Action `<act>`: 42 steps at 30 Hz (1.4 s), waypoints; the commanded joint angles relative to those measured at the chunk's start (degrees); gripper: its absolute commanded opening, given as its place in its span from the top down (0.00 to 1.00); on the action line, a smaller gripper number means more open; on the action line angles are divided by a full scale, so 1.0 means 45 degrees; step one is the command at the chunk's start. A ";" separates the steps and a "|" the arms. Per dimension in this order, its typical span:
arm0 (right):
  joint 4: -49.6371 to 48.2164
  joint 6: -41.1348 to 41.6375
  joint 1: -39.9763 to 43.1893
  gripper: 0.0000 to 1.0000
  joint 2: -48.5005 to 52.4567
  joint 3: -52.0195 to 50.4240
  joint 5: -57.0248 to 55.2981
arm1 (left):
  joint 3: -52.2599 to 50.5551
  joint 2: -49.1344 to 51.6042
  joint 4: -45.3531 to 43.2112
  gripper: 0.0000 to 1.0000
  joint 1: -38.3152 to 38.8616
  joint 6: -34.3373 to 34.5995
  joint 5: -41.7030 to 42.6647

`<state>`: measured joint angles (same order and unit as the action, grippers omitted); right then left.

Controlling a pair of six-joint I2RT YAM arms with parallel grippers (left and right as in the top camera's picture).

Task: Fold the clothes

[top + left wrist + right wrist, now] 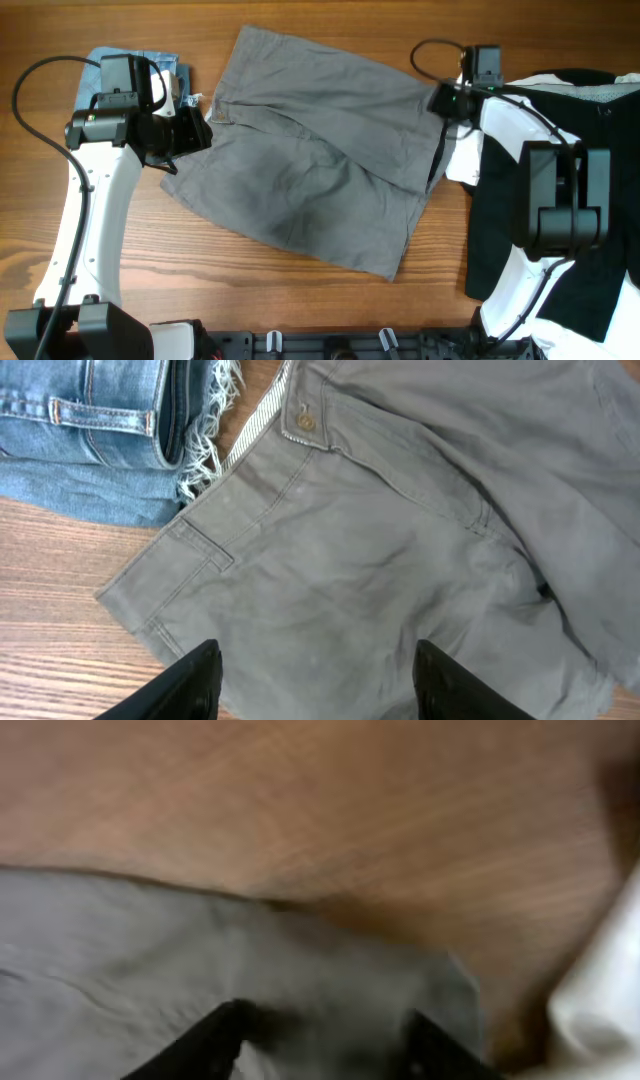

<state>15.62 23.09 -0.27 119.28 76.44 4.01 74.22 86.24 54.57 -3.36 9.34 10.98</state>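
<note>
The grey shorts (pixel 320 150) lie spread flat across the middle of the overhead frame, set at a slant. Their waistband is toward the upper left and their leg hems run down toward the lower right. In the left wrist view the shorts (pixel 380 560) fill most of the frame. A button (pixel 305 422) shows at the top of the open fly, and a belt loop (pixel 205 545) sits on the waistband near its left corner.

The left gripper (pixel 195 130) is at the waistband side of the shorts. Its two fingers (pixel 195 680) stand wide apart at the bottom of its own view, with nothing between them but the cloth below.

The right gripper (pixel 440 100) is at the upper right corner of the shorts. Its view is blurred, but the fingers (pixel 215 1040) show spread well apart over the grey fabric (pixel 200 960) near its edge.

Frayed denim shorts (pixel 150 62) lie in the upper left of the overhead frame, just beside the grey waistband, partly under the left arm. A black garment (pixel 490 240) covers the right side of the frame, with a white cloth (pixel 462 160) at its upper left edge. All of it rests on a wooden table (pixel 300 300).
</note>
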 commanded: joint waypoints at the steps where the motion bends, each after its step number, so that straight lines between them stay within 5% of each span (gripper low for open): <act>1: -0.0374 -0.0141 -0.0015 0.46 0.1234 -0.0083 0.0539 | 0.0010 -0.0185 -0.0005 0.39 0.0029 -0.0019 0.0170; 2: -0.0622 -0.0151 -0.0015 0.55 0.1375 -0.0083 0.0442 | 0.0010 -0.0180 -0.0005 0.38 0.0029 -0.0019 0.0170; 3: -0.0971 -0.0141 -0.0015 0.85 0.1535 -0.0083 0.0180 | 0.0010 -0.0165 -0.0005 0.38 0.0029 -0.0015 0.0175; 4: -0.1166 -0.0131 0.0000 0.96 0.1583 -0.0083 -0.0039 | 0.0010 -0.0165 -0.0005 0.38 0.0029 -0.0015 0.0175; 10: -0.4371 -0.0097 0.0549 0.96 0.1894 -0.0083 -0.1010 | 0.0010 -0.0165 0.0058 0.37 0.0029 -0.0015 0.0180; 13: -0.6455 -0.0092 0.1171 0.96 0.1763 0.0311 -0.0884 | 0.0000 -0.0165 0.0087 0.28 0.0029 -0.0015 0.0219; 14: -0.6572 -0.0102 0.1360 0.91 0.1729 0.0656 -0.0719 | -0.0015 -0.0165 0.0092 0.24 0.0029 -0.0015 0.0223; 15: -0.6460 -0.0151 0.1559 0.38 0.1705 0.1190 -0.0083 | -0.0015 -0.0160 0.0126 0.21 0.0029 -0.0015 0.0223; 16: -0.6193 -0.0214 0.1666 0.12 0.1676 0.1506 0.0408 | -0.0015 -0.0160 0.0131 0.20 0.0029 -0.0015 0.0223; 18: -0.5644 -0.0831 0.1831 0.00 0.1477 0.1948 0.1457 | -0.0015 -0.0117 0.0117 0.17 0.0029 -0.0019 0.0214; 20: -0.4969 -0.1511 0.1919 0.00 0.0748 0.2161 0.2157 | -0.0015 0.0136 0.0083 0.15 0.0029 -0.0199 0.0214; 24: -0.2186 -0.1768 0.1904 0.00 -0.1841 0.2161 0.2691 | -0.0015 0.1137 -0.0277 0.26 0.0029 -0.1336 0.0165; 29: 0.3337 -0.1763 0.1787 0.00 -0.5255 0.2157 0.4483 | -0.0015 0.3818 -0.3526 0.82 0.0029 -0.3366 0.1957; 36: 0.6829 -0.1744 0.1321 0.01 -0.5722 0.1783 0.5110 | -0.0015 0.7300 -0.7839 0.95 0.0452 -0.3560 0.4609; 42: 0.7125 -0.1792 0.0787 0.00 -0.5576 0.1564 0.4483 | -0.0015 0.8723 -0.8937 0.96 0.1020 -0.3541 0.3803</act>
<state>47.55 15.92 4.36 92.95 84.23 25.26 74.28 121.62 14.46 -0.32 -5.48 29.39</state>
